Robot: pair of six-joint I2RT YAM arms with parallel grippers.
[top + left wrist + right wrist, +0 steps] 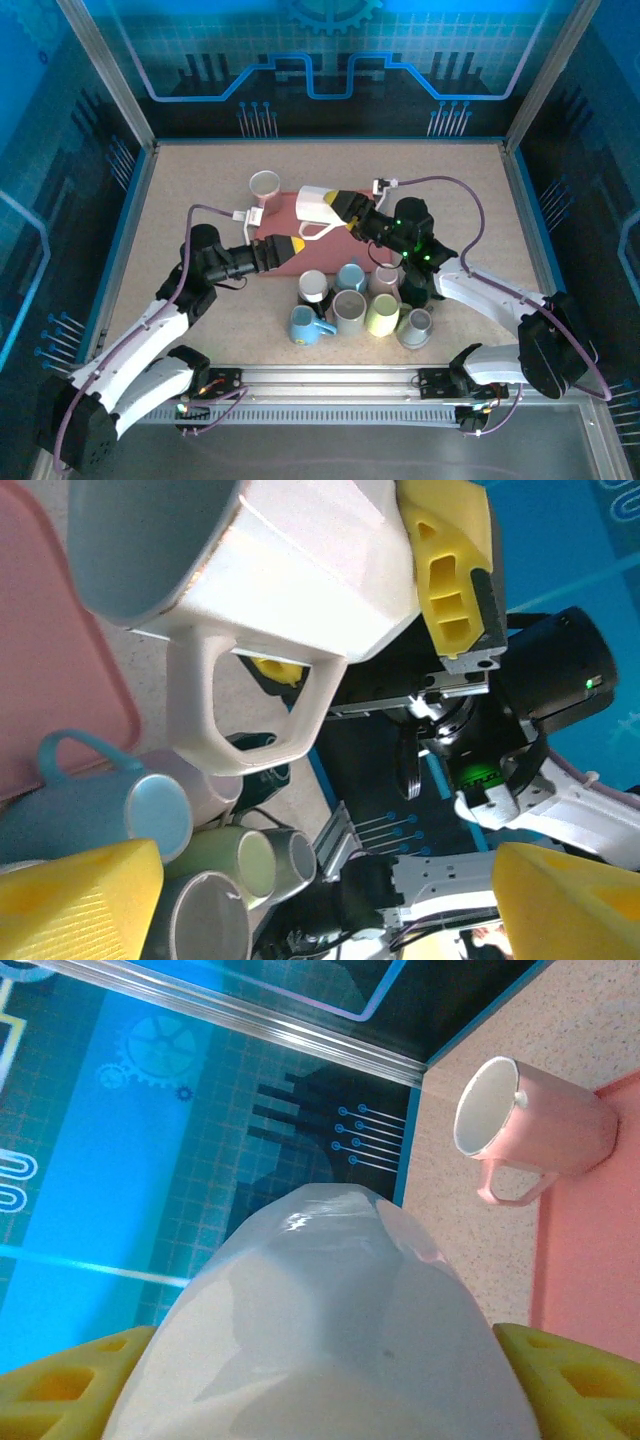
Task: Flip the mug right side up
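Two claws here. My right claw (336,208) is clenched on the mug (312,205), one yellow fingertip (572,1380) on each side of the body, gripping it at the base end. That puts the mug up in the air above the pink mat (325,252), lying on its side with its mouth pointing left and its handle hanging toward the near side. My left claw (292,245) is just near-left of it, released, with its yellow pads spread wide and nothing between them. The handle sits right in front of it, not touching.

The mug is one glossy white piece with flat faceted sides, a squared-off angular handle and a pale blue-grey inside.

Further out there's one pink mug (265,186), smooth and round, standing upright at the far-left corner of the mat. The mat is a single flat one.

On the near side there's a tight cluster of mugs (349,312). I count about eight: two blue, two grey, a pale green, a pink, a white-rimmed one and a dark one half hidden under the right arm. All of it is on a speckled beige surface (200,200).
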